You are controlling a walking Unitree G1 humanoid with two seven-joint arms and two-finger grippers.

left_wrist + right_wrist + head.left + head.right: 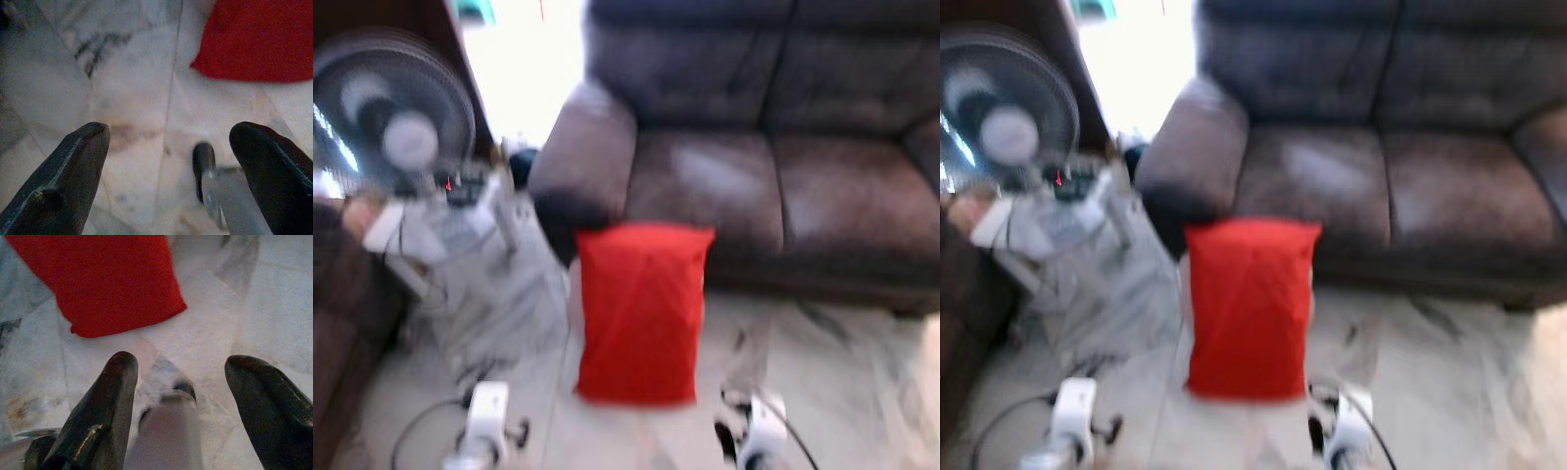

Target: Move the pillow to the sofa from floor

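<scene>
A red pillow stands on the pale marble floor, leaning against the front of the dark brown leather sofa below its left seat cushion. Both arms hang low in front of me. The left gripper is open above bare floor, and the pillow's corner lies ahead of it. Just short of the pillow's lower edge, the right gripper is open too, with nothing between its fingers. The head views are blurred.
A standing fan and a small white table with devices and cables on it are at the left, beside the sofa's armrest. A dark brown piece of furniture borders the far left. Open floor extends to the right of the pillow.
</scene>
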